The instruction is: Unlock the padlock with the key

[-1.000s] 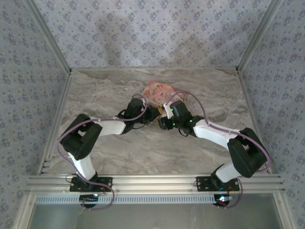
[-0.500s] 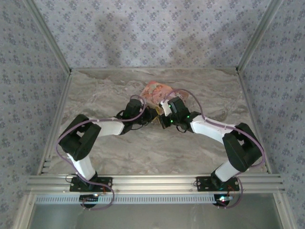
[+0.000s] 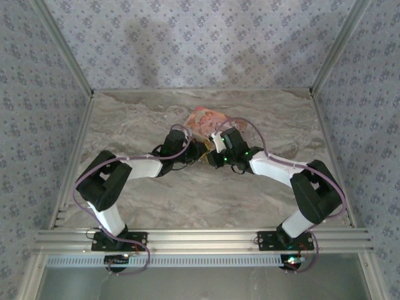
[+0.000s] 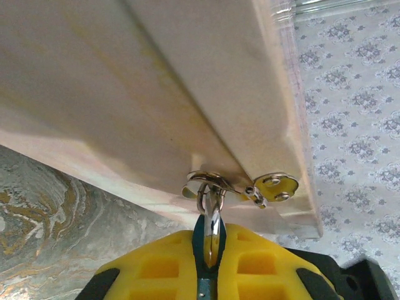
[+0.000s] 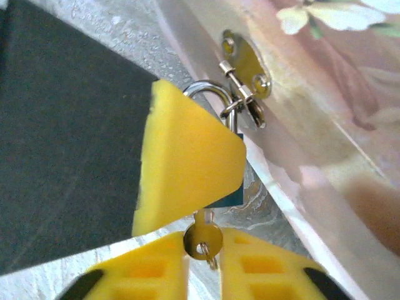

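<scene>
Padlock [image 4: 210, 215] was small, blue-green, with silvery shackle. Count: one padlock, one key [image 5: 203, 240]. Left gripper [image 4: 209, 256] pinched padlock; right gripper [image 5: 204, 253] pinched key.

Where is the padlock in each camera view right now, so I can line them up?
Top external: too small to tell, at the near edge of the pink pouch.
Left wrist: padlock at bottom centre, shackle up.
Right wrist: padlock at centre, key below it.
Shared landmark: brass two-screw tab beside the shackle.
</scene>
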Robot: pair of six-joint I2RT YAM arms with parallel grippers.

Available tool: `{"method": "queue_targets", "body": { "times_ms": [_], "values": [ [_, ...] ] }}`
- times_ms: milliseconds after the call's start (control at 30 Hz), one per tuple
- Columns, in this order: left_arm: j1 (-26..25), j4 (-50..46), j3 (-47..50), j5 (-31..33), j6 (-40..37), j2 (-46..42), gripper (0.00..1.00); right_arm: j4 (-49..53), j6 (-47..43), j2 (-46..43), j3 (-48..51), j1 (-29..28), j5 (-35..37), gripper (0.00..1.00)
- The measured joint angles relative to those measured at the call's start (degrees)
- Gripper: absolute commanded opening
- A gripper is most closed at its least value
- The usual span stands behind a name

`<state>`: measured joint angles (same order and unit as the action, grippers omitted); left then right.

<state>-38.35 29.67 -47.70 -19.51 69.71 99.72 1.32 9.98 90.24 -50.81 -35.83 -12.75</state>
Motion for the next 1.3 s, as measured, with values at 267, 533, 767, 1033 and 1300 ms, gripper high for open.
{"method": "queue_targets", "body": {
  "times_ms": [267,533,767,1033,1300],
  "values": [
    [0.4,0.1,0.8,0.9,0.0,-1.1,0.02,-1.7,1.5,0.2,0.2,2.0,-5.8,0.0],
    [0.3,-1.8,6.9,4.0,-1.2,-6.7,0.45,-4.2,0.8,4.6,1.8,0.2,-7.3,0.0],
    [1.2,-3.8,10.1,7.5,-2.6,-11.6,0.41,-6.4,0.0,5.9,2.4,-0.6,-7.6,0.0],
    [1.6,-5.9,8.4,6.8,-3.7,-8.6,0.43,-6.4,-2.0,6.2,2.0,-3.5,-4.0,0.0],
    [1.5,-6.4,6.9,6.6,-4.4,-4.7,0.28,-6.3,-3.2,6.2,1.8,-5.4,-0.2,0.0]
  ]
}}
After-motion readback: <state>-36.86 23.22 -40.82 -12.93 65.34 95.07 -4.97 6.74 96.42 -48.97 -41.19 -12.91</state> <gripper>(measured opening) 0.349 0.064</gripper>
